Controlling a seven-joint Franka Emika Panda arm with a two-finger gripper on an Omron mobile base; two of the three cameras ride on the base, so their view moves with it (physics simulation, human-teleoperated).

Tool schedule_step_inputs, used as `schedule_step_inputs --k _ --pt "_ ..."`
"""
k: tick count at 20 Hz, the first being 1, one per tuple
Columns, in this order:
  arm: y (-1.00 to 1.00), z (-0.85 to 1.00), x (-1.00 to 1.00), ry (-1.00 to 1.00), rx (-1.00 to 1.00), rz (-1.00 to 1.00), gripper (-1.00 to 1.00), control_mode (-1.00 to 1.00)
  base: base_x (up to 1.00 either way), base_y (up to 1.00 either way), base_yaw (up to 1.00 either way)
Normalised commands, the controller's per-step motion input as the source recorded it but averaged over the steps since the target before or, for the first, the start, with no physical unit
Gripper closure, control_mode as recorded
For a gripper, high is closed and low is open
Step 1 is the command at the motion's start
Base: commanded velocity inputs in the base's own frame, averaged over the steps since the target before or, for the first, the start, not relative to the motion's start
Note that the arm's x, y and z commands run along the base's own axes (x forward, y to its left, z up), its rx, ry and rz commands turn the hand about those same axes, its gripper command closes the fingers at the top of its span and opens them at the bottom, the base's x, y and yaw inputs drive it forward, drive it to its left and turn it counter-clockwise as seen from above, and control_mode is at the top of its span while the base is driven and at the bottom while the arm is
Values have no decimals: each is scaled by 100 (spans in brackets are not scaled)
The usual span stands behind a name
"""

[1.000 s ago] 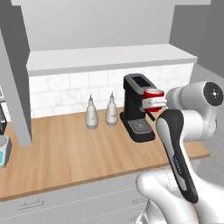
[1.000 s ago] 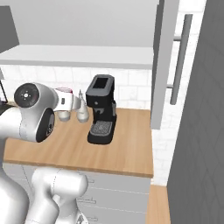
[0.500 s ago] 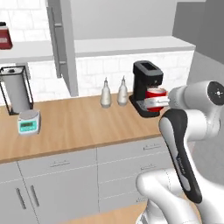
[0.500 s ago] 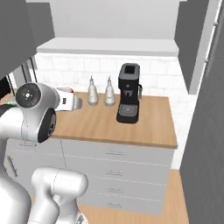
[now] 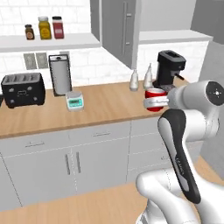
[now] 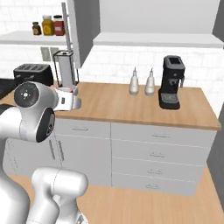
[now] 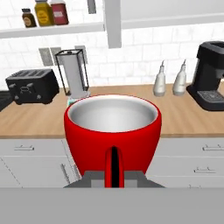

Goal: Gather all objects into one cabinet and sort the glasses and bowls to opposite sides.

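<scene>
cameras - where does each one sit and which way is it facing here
Left base view: behind the arm on its left, facing the wooden counter; the white arm rises lower right, carrying the red cup.
Right base view: behind on the right, same counter; the arm rises lower left.
Hand view: on the hand, looking along the gripper, shut on the red cup, toward the counter.
Shared: coffee machine, toaster, red cup.

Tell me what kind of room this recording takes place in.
A rendered home kitchen, judging by the wooden counter with a coffee machine and toaster, plus grey wall cabinets.
</scene>
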Motion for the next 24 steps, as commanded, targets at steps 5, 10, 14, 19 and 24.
schedule_step_inputs --k 5,10,14,19,24 --pt "0 0 0 0 0 0 100 100 -4 100 -2" --pt "0 0 0 0 0 0 100 100 0 100 -1" --pt "0 0 0 0 0 0 100 100 9 100 0" --pt "0 0 0 0 0 0 100 100 29 100 0" --pt "0 0 0 0 0 0 100 100 20 100 0"
